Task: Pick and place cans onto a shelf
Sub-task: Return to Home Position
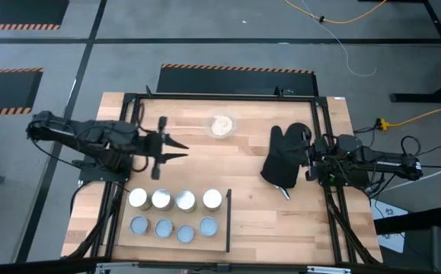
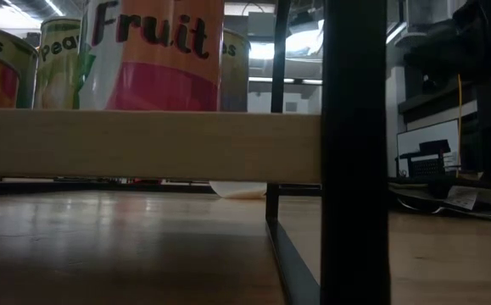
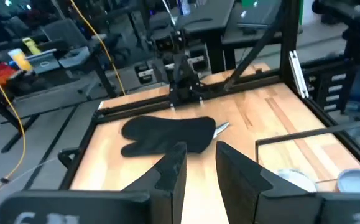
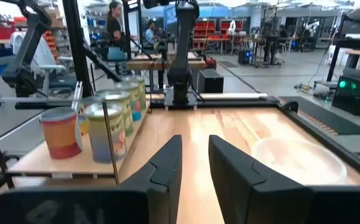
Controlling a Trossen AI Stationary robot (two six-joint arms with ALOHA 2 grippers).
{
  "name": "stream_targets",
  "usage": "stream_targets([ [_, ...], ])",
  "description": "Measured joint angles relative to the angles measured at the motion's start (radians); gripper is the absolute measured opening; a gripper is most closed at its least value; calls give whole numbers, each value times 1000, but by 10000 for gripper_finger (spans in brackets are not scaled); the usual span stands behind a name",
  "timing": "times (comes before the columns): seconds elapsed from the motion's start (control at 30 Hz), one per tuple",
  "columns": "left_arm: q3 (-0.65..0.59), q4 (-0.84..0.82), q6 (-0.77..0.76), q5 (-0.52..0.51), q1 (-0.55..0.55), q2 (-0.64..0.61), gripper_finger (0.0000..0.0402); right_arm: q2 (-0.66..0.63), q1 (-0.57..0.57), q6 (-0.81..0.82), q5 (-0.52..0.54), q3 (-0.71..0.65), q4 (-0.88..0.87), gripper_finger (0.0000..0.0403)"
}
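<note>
Several cans (image 1: 174,213) stand upright in two rows on the light-wood shelf (image 2: 143,144), beside its black strip (image 1: 228,221). The low view shows their fruit labels (image 2: 156,51) above the plank. My left gripper (image 1: 187,150) hovers open above the table, beyond the cans' far row, pointing toward the right edge; nothing is between its fingers (image 3: 173,171). My right gripper (image 4: 195,158) is open and empty at the table's right side, by the black oven mitt (image 1: 285,161), pointing toward the left edge.
A shallow clear bowl of beige grains (image 1: 222,126) sits near the far edge, also seen in the right wrist view (image 4: 298,158). The oven mitt (image 3: 167,134) lies flat with a small silvery object (image 3: 222,127) at its edge. A black frame (image 1: 228,97) rims the table.
</note>
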Motion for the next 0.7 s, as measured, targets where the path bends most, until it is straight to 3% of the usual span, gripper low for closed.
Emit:
stream_targets([
  [0.4, -521, 235, -31, -8, 1, -443, 80, -1, 0, 1, 0, -56, 38, 84],
  [0.7, -744, 270, -31, -7, 1, -721, 80, -1, 0, 2, 14, -56, 39, 84],
])
